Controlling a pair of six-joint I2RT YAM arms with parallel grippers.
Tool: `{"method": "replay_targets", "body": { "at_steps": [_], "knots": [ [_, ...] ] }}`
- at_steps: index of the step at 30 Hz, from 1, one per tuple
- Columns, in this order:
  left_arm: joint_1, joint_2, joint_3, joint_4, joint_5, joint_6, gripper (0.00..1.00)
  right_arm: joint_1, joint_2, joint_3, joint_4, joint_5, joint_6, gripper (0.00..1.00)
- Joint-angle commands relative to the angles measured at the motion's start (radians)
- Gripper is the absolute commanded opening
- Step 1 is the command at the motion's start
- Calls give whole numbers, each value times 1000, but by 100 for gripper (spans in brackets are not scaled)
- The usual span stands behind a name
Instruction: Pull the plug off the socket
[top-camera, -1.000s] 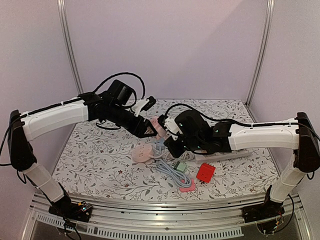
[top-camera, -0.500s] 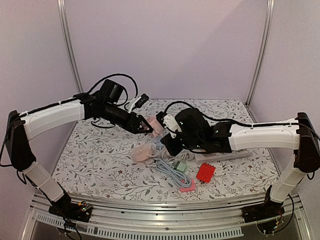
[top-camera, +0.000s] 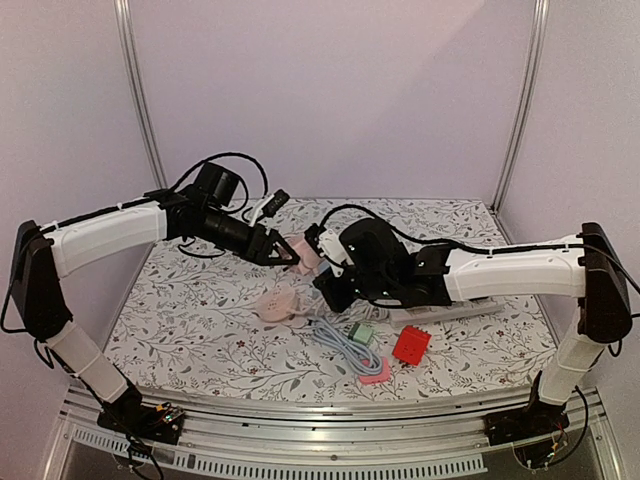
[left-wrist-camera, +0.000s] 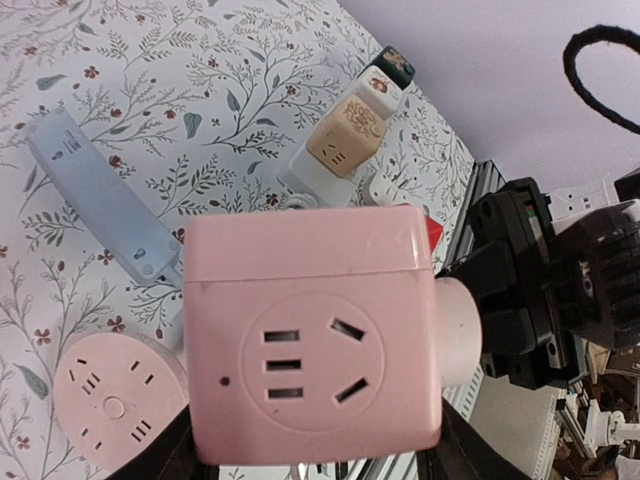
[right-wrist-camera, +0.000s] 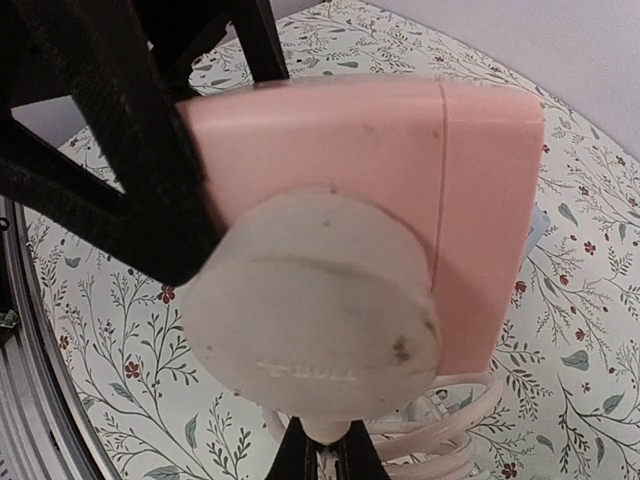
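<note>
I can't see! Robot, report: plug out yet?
Left claw shut on pink socket cube. Right claw shut on white plug, not yet out. Nothing blocking.

On the flowered desk (top-camera: 190, 335), a round pink disc with slots (top-camera: 282, 305) lies below the left claw (top-camera: 290, 255). Beneath the right claw (top-camera: 322, 268) lie a blue cable (top-camera: 345, 343), a green adapter (top-camera: 362, 331) and a red block (top-camera: 411, 344).

Soft even light; close-ups perhaps blurred.
</note>
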Motion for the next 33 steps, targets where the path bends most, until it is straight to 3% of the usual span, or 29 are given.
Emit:
{"method": "replay_targets", "body": {
  "at_steps": [1,4,17,33],
  "knots": [
    [-14,-27,6,88,143,-18,18,2,39,43,20,23,18,0],
    [-15,-31,7,70,72,-4,17,1,35,50,14,17,16,0],
    [-45,12,78,-152,-492,107,14,16,-86,57,-19,-18,-4,0],
    [-44,26,89,-173,-568,105,13,24,-146,57,-27,-28,6,0]
  ]
}}
